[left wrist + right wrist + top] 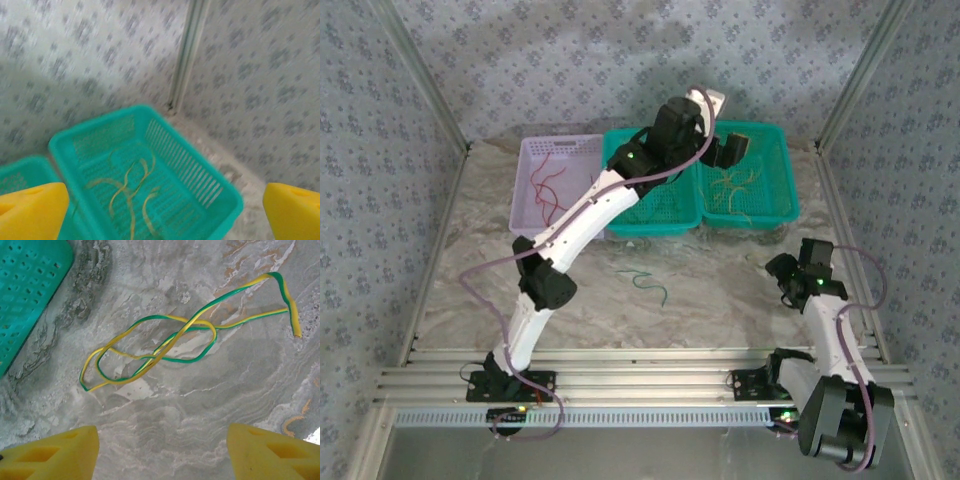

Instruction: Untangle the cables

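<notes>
Left claw [165, 210] gapes above a teal basket [200, 175], right claw [162, 450] apart over a seemingly knotted cable [150, 359].

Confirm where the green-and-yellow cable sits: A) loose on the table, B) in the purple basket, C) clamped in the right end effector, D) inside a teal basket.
A: the cable lies loose on the table, off the corner of the teal basket, with the right end effector open and apart from it.

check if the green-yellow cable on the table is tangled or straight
Tangled: the green-yellow cable lies on the table looped and crossing over itself, one end trailing free.
</notes>
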Available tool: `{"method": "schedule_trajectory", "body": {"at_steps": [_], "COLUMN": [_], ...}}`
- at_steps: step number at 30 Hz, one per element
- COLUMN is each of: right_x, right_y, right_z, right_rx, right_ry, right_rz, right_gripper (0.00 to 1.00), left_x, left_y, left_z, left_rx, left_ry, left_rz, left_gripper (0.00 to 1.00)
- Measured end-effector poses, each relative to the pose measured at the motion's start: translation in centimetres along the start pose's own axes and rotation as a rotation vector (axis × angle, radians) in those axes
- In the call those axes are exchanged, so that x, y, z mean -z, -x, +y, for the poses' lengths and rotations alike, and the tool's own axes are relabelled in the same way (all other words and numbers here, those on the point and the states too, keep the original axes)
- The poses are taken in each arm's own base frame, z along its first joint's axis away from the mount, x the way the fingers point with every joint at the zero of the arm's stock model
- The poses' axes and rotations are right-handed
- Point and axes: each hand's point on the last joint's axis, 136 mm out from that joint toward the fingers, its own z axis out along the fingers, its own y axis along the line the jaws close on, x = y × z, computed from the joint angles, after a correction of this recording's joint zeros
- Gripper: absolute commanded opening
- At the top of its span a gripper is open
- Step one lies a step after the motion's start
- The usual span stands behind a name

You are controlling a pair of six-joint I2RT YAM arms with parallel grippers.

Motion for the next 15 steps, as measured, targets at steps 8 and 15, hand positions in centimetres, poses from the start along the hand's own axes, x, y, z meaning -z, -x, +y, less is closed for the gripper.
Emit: {"method": "schedule_trajectory", "body": {"at_steps": [8, 15], "right_x": [-1.6, -2.1], "right_y": [1.2, 2.7], "right_z": [-0.3, 0.7], "right_rx": [-0.069, -0.109], "right_ry": [-0.018, 0.021], "right_rz": [-0.012, -0.06], "right_gripper": [0.68, 0.66], "left_x": [1.6, 5.8], "left_y": [-8.6, -10.0], "left_z": [4.6, 7.2], "left_rx": [-0.021, 0.011], "left_ry": [0.175, 0.252], "left_rz": [0.21, 0.212], "left_gripper": [1.0, 1.0]}}
